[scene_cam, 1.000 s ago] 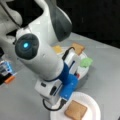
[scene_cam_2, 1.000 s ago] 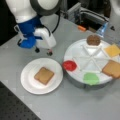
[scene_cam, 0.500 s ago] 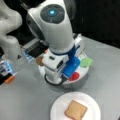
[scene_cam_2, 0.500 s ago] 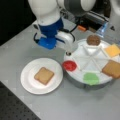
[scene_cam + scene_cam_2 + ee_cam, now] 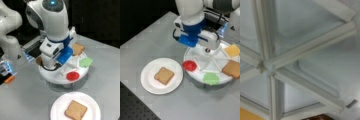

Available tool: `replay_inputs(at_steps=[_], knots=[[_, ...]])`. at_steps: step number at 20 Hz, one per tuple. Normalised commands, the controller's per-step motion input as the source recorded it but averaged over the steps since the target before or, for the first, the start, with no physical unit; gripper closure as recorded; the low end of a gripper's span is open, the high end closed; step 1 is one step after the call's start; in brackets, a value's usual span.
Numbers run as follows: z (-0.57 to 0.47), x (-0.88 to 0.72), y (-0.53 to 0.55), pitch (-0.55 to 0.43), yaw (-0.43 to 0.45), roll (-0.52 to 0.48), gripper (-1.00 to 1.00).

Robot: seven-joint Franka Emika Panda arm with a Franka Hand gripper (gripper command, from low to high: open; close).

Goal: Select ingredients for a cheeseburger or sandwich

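Hanging over the white divided tray (image 5: 195, 75), the arm hides its pincer in both front views, and whether it is released or clenched cannot be told. One toast slice (image 5: 164, 75) lies flat on the white plate (image 5: 147, 82) on the grey surface (image 5: 150, 42). Around the tray's edge lie a second toast slice (image 5: 232, 69), the cheese square (image 5: 233, 50), a green leaf piece (image 5: 211, 78) and a red disc (image 5: 189, 65); the wrist view shows tray dividers (image 5: 302, 57) close below.

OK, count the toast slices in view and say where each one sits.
2. One toast slice lies on the white plate; the other toast slice sits on the tray's edge at a front view's right. The arm may hide more.
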Motion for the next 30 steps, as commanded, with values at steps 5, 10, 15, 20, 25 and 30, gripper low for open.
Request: replay_inputs(at_steps=[5, 10, 15, 20, 25, 30], knots=[[-0.25, -0.41, 0.19, -0.258, -0.016, -0.166, -1.0], [-0.21, -0.28, 0.14, -0.238, -0.037, -0.126, -1.0], [-0.15, -0.21, 0.15, -0.224, -0.038, -0.101, -1.0], [-0.13, -0.15, 0.17, -0.212, -0.084, -0.069, -1.0], [-0.13, -0.1, 0.14, -0.207, -0.122, -0.014, -1.0], [-0.16, -0.07, 0.0, -0.197, -0.069, 0.02, -1.0]])
